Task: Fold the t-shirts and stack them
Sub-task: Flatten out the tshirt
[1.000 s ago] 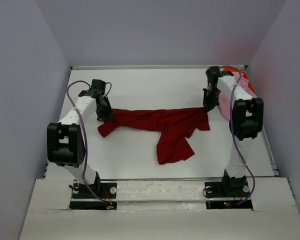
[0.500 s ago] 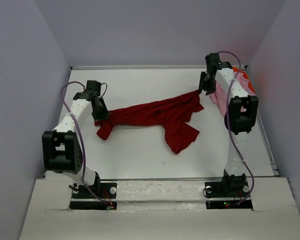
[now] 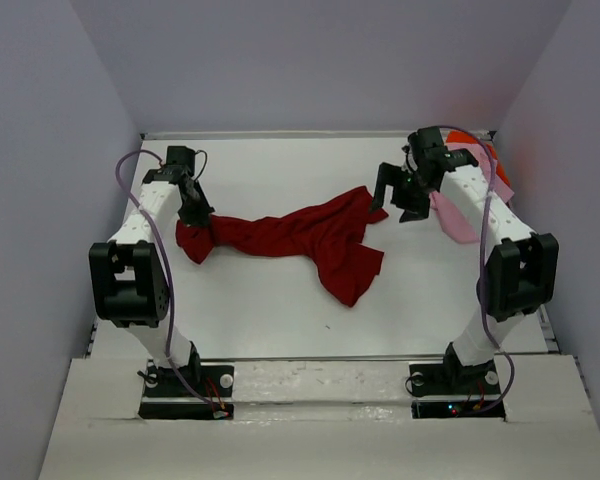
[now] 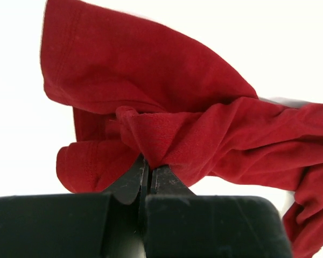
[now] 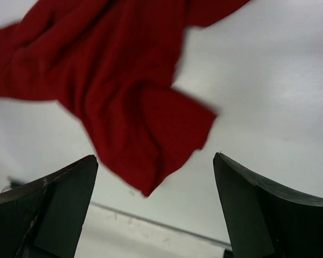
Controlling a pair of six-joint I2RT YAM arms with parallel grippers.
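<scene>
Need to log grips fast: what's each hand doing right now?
Left hand: closed, pinching a bunched fold of the dark red t-shirt.
Right hand: open, holding nothing.

Crumpled dark red cloth t-shirt [image 3: 300, 235] lies as a twisted band across the white table's [image 3: 270, 320] middle; light pink cloth t-shirt [image 3: 450, 218] and bright orange cloth t-shirt [image 3: 487, 152] are heaped at the table's far right corner

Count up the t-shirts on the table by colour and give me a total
dark red t-shirt: 1
light pink t-shirt: 1
orange t-shirt: 1
Total: 3
</scene>
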